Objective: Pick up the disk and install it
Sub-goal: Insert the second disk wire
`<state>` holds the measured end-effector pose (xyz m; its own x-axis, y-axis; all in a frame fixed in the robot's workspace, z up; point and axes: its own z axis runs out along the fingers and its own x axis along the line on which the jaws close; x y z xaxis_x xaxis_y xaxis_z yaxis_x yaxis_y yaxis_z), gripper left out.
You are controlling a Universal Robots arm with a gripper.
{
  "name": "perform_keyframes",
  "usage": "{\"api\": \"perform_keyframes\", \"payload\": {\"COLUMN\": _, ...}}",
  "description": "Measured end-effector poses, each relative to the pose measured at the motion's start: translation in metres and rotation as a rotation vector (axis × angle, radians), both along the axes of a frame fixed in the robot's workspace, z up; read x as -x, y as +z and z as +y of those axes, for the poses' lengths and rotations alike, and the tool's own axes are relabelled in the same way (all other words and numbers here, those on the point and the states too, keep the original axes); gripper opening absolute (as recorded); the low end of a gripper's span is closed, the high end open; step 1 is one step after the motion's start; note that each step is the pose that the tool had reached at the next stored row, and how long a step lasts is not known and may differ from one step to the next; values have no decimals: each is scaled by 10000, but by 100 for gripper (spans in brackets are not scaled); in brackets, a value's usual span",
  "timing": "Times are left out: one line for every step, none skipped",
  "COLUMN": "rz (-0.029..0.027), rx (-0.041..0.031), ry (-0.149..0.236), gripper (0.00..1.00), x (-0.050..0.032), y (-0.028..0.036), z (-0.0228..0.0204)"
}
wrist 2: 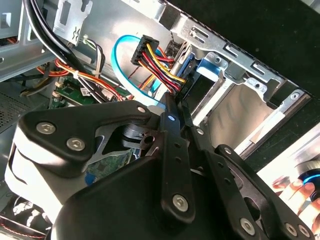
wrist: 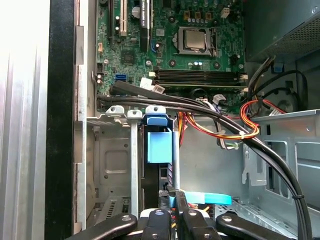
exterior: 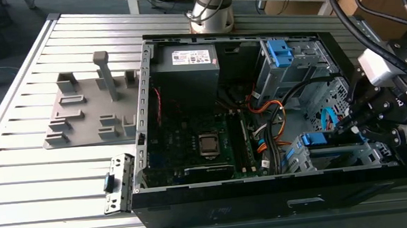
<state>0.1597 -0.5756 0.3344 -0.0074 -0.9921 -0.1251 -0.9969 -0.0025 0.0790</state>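
Sweeping the exterior view from its left: a grey fixture plate [exterior: 90, 107] with upright posts sits on the slatted metal counter [exterior: 24, 183], and near the case's front corner lies a grey bracket [exterior: 119, 183] with a small blue tab. Next comes the open computer case [exterior: 147, 122], with the power supply box [exterior: 185, 67] at its far end, the motherboard [exterior: 205, 145] below it, and a tall blue latch [exterior: 279, 51] on the upper drive cage.

Toward the exterior view's right, the gripper [exterior: 373, 119] hangs over the lower drive bay [exterior: 341, 156]. The disk [wrist: 159, 165] appears to stand on edge in that bay, its blue bracket tab facing up in the first wrist view, though only the tab and a dark edge show, so I cannot be sure how far it is seated. The jaws are drawn narrow, almost together, with the tips [wrist: 175, 197] close to the disk's near end beside a blue data cable [wrist: 210, 198]; whether they pinch anything I cannot tell.

In the second wrist view the bundle of power wires [wrist 2: 155, 62] runs just beside the gripper [wrist 2: 172, 107]. Doing this step well, I judge, means keeping the push straight along the bay rails, staying clear of those wires, and pressing on the bracket rather than the cable.
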Motion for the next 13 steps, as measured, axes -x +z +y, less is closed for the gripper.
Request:
{"api": "perform_keyframes", "payload": {"rz": 1, "rx": -1, "ry": 0, "gripper": 16, "x": 0, "y": 1, "z": 0}}
{"api": "perform_keyframes", "payload": {"rz": 1, "rx": -2, "ry": 0, "gripper": 16, "x": 0, "y": 0, "z": 0}}
{"api": "perform_keyframes", "payload": {"rz": 0, "rx": -2, "ry": 0, "gripper": 16, "x": 0, "y": 0, "z": 0}}
{"api": "perform_keyframes", "payload": {"rz": 0, "rx": 0, "ry": 0, "gripper": 16, "x": 0, "y": 2, "z": -1}}
{"api": "perform_keyframes", "payload": {"rz": 0, "rx": 1, "ry": 0, "gripper": 16, "x": 0, "y": 1, "z": -2}}
{"api": "perform_keyframes", "payload": {"rz": 0, "rx": 2, "ry": 0, "gripper": 16, "x": 0, "y": 0, "z": -4}}
{"api": "perform_keyframes", "payload": {"rz": 0, "rx": 2, "ry": 0, "gripper": 16, "x": 0, "y": -2, "z": -7}}
{"api": "perform_keyframes", "payload": {"rz": 0, "rx": 1, "ry": 0, "gripper": 16, "x": 0, "y": -5, "z": -9}}
{"api": "perform_keyframes", "payload": {"rz": 0, "rx": 1, "ry": 1, "gripper": 16, "x": 0, "y": -7, "z": -11}}
{"api": "perform_keyframes", "payload": {"rz": 0, "rx": 2, "ry": 1, "gripper": 16, "x": 0, "y": -10, "z": -12}}
{"api": "perform_keyframes", "payload": {"rz": 0, "rx": 3, "ry": 0, "gripper": 16, "x": 0, "y": -12, "z": -12}}
{"api": "perform_keyframes", "payload": {"rz": 0, "rx": 2, "ry": 0, "gripper": 16, "x": 0, "y": -15, "z": -13}}
{"api": "perform_keyframes", "payload": {"rz": 0, "rx": 2, "ry": -1, "gripper": 16, "x": 0, "y": -18, "z": -14}}
